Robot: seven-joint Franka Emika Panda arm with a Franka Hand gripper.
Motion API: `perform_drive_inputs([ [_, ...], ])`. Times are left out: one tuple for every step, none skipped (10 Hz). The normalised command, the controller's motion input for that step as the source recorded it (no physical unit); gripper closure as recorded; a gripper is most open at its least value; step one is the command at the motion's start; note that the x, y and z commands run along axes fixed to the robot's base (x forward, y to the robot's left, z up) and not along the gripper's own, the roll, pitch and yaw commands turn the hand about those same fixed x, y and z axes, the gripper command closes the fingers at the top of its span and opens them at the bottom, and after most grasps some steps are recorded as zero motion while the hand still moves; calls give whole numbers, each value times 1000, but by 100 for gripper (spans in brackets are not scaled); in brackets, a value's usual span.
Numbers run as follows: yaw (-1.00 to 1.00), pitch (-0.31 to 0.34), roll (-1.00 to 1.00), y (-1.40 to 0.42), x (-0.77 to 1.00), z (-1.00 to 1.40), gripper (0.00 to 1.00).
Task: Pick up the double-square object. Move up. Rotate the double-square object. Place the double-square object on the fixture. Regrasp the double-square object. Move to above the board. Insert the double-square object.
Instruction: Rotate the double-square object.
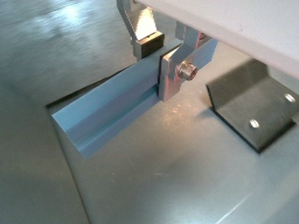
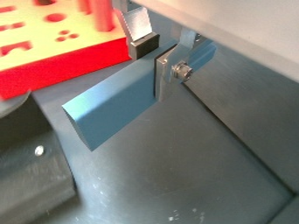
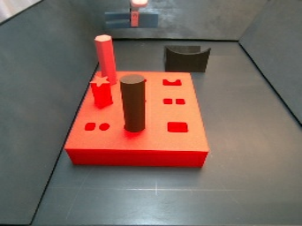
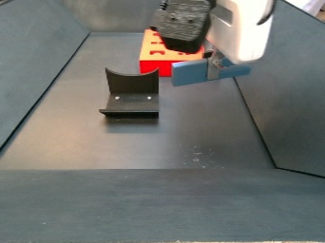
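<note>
My gripper (image 1: pixel 159 63) (image 2: pixel 156 61) is shut on the double-square object (image 1: pixel 111 105) (image 2: pixel 117 101), a grey-blue bar clamped on edge between the silver fingers. A side view shows the bar (image 4: pixel 193 73) hanging clear of the floor under the white hand (image 4: pixel 238 33), in front of the red board (image 4: pixel 155 55) and to one side of the fixture (image 4: pixel 128 93). The dark fixture (image 1: pixel 251 101) (image 2: pixel 30 166) (image 3: pixel 186 58) stands on the floor with nothing on it. The board (image 3: pixel 141 124) (image 2: pixel 52 48) has shaped cutouts. The bar sticks out on both sides of the fingers.
A red hexagonal post (image 3: pixel 104 57) and a dark grey cylinder (image 3: pixel 132 103) stand upright in the board, with a low red star piece (image 3: pixel 101 91) between them. Grey sloping walls (image 4: pixel 45 85) close in the dark floor on all sides.
</note>
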Motion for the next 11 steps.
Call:
perform_drive_inputs([
  [-1000, -2, -5, 16, 19, -21, 100],
  [-1000, -2, -5, 16, 19, -21, 100],
  [-1000, -2, -5, 16, 18, -21, 100],
  [-1000, -2, -5, 16, 18, -21, 100],
  [-1000, -2, -6, 16, 18, -21, 100],
  [-1000, -2, -6, 16, 18, -21, 100],
  [-1000, -2, -6, 16, 17, -21, 100],
  [-1000, -2, -7, 17, 17, -21, 100],
  [-1000, -3, -7, 16, 17, -21, 100],
  [-1000, -3, -8, 17, 17, -21, 100],
  [-1000, -3, -8, 17, 17, -21, 100],
])
